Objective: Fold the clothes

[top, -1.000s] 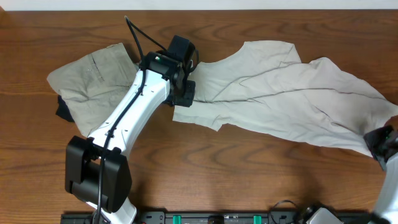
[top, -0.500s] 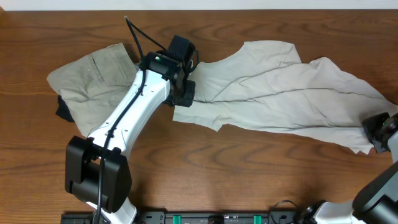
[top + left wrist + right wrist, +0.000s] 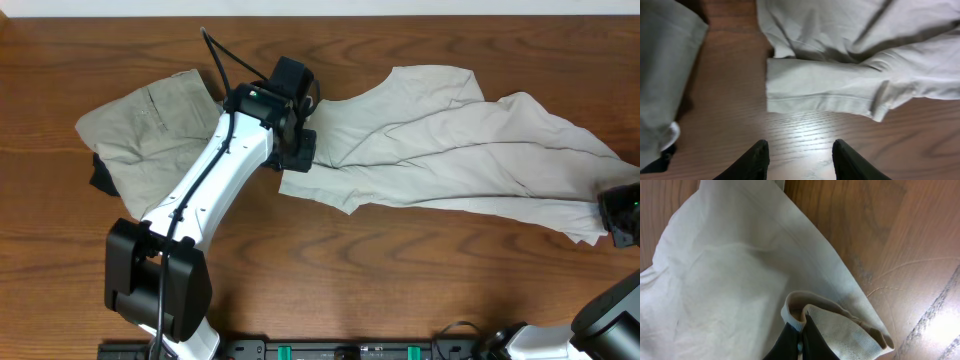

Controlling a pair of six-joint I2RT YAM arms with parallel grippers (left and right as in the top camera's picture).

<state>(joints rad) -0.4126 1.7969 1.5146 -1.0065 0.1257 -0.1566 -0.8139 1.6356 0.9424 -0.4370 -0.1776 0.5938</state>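
Pinching the hem of the cream garment spread on the table's right half, the right gripper grips it, while the left gripper hovers near its sleeve, jaws apart and empty.

Upper left of frame: smaller garment. Centre to right edge: larger garment, on the table, apart from it. Between them, left arm; right gripper at larger garment's right end.
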